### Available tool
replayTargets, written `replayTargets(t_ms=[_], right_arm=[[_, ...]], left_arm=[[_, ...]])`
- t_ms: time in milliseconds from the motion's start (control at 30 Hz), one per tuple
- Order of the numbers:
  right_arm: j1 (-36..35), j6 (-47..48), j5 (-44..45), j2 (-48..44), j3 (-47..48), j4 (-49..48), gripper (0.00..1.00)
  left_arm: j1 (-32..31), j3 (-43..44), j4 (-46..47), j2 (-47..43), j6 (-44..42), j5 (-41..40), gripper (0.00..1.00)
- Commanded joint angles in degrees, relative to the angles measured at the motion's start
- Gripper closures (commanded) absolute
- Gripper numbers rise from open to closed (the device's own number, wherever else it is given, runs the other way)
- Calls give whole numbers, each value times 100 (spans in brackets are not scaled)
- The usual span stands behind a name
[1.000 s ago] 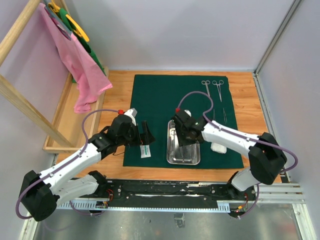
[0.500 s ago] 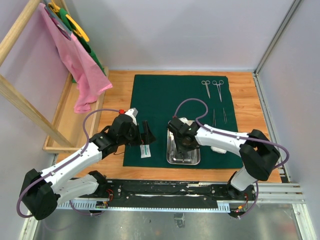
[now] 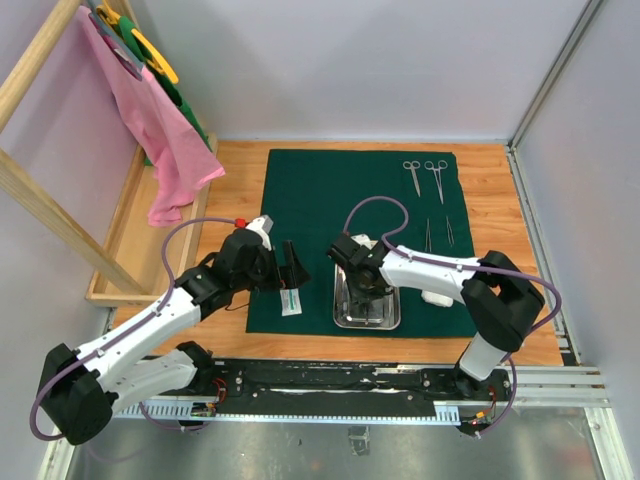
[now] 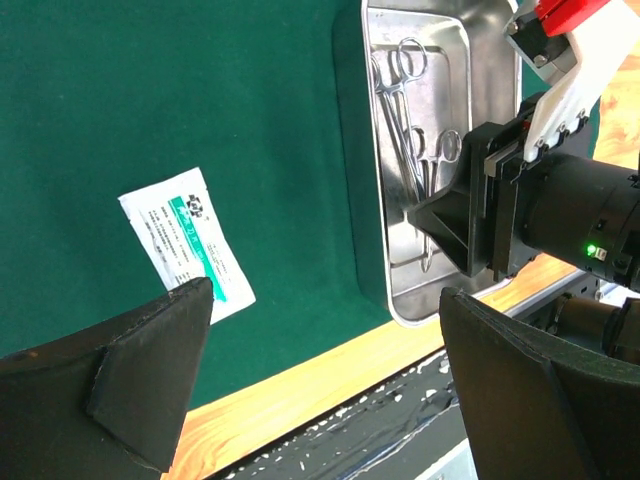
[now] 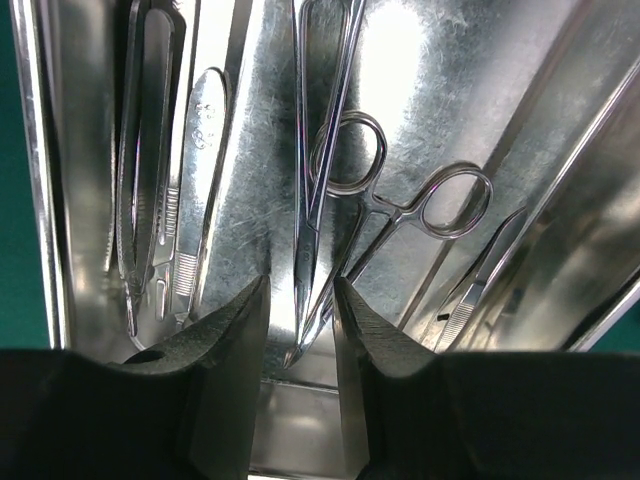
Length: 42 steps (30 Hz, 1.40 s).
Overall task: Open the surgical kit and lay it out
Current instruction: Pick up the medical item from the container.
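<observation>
Top external: the cloth [image 3: 330,200] lies spread flat mid-frame, so we call opening done. The step in hand is lay-out, emptying the tray [image 3: 341,312]. The tray sits at the cloth's lower edge, centre. Already out on the cloth are two clamps [image 3: 424,176] upper right, tweezers [image 3: 438,232] below them, gauze [image 3: 437,296] just right of the tray, and a packet [image 3: 291,302] left of it.

Right wrist: the right gripper [image 5: 300,325] is down inside the tray with its jaws narrowed to a slit. The tips of a ringed clamp [image 5: 392,208] lie in that slit. We cannot tell if the pads pinch it or only straddle it. Tray contents:
- that ringed clamp
- a second clamp [image 5: 312,200] running in from the top of the frame and overlapping it
- a tweezer pair [image 5: 138,150] and a flat handle [image 5: 203,150] by the left wall
- one more slim tool [image 5: 485,275] lower right, type unclear

Left wrist: the left gripper [image 4: 330,400] has its jaws wide apart and holds nothing. It hovers over the cloth's lower edge between packet and tray.

Next, in our judgement, the right gripper needs a firm pinch on the ringed clamp's shanks and a straight lift clear of the tray wall. The clamp then goes down beside the two clamps upper right. Thin steel on a slick tray floor may slip, and the overlapping clamp may drag along.
</observation>
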State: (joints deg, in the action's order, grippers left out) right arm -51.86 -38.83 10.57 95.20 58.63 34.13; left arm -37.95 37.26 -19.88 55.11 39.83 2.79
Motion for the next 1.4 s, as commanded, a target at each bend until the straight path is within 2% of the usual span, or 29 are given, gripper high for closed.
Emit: replayTargets(t_ms=[0,333,600,1000,1367], right_arm=[[-45,-98,163,134,94,-25,68],[-35,-116,144,350,87,-100,81],[-26,-78,206,116,137,29,93],[-28,28,226,-357,45,102,99],[-37,46,329,-1098,40,426,99]], left_arm=[[78,-17,-59,-122,-98,-57,1],[112,-25,-119,-206,-125,-75,1],[130,32,-229,-302,-128,-129,1],[139,55,-270,-536,46,-271,1],[139,214,-443,-769,46,-411,1]])
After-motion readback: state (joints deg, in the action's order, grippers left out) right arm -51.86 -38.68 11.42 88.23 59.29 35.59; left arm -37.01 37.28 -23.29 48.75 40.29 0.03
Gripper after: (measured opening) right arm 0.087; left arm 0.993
